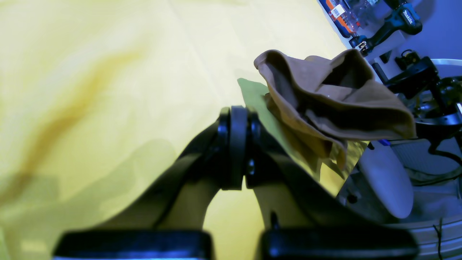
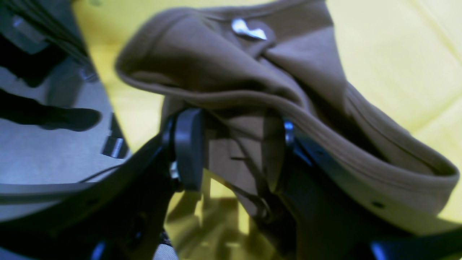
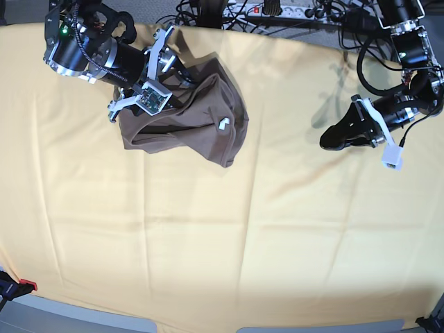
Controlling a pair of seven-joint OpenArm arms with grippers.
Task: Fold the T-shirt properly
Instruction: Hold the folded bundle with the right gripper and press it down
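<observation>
T-shirt (image 3: 187,114) bunched on counter (image 3: 222,243) | right fingers (image 2: 189,148) half open at its fabric, likely to spread it (crumpled) | left fingers (image 1: 236,144) together, well apart from T-shirt

I see the T-shirt (image 3: 201,114) at upper left of the base view as plain taupe-brown, no print, with a small pale label (image 3: 223,124) on it. The cloth (image 3: 229,236) under it is plain pale yellow. Both grippers, right (image 2: 236,144) and left (image 1: 238,144), look black. A teal-and-black drill (image 1: 391,23) sits upper right.
</observation>
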